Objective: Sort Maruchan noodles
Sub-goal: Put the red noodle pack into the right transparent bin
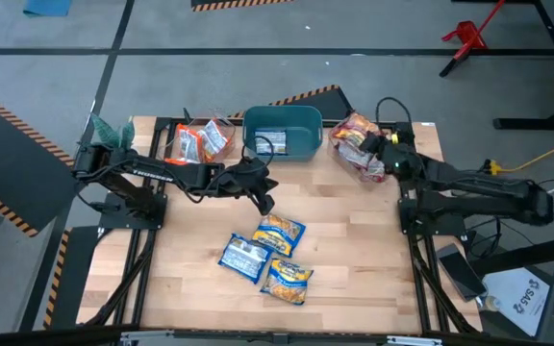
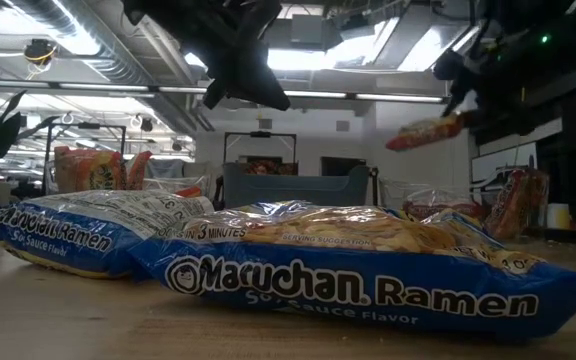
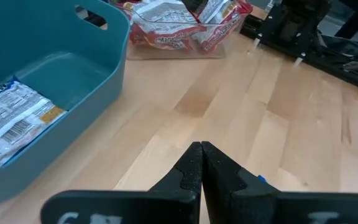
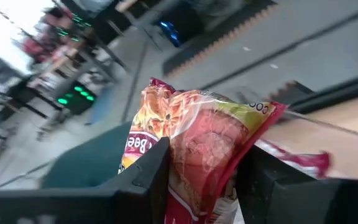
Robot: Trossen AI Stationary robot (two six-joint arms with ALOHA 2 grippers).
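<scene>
My right gripper (image 1: pixel 381 146) (image 4: pixel 201 180) is shut on a red Maruchan packet (image 4: pixel 204 130) (image 2: pixel 423 132), held above the clear container of red packets (image 1: pixel 356 144) at the table's far right. My left gripper (image 1: pixel 264 198) (image 3: pixel 201 155) is shut and empty, hovering over bare wood in front of the teal bin (image 1: pixel 282 133) (image 3: pixel 73 81). One packet (image 3: pixel 11 118) lies flat inside that bin. Three blue-and-yellow packets (image 1: pixel 279 234) (image 1: pixel 245 257) (image 1: pixel 287 280) lie flat mid-table, near side. Orange packets fill a clear container (image 1: pixel 200 142) at far left. My right gripper pinches the red packet between its two fingers (image 4: pixel 145 177), one on each flat face, at the packet's end nearest the wrist (image 4: pixel 197 168). The rest of the packet sticks out forward past the fingertips. It is lifted clear, roughly level, above the clear container (image 2: pixel 513 205).
The teal bin stands at the far middle between the two clear containers. Bare wood lies between the bin and the three loose packets. Both arms' bases and frames flank the table. Cables and a phone lie off the right edge (image 1: pixel 460 274).
</scene>
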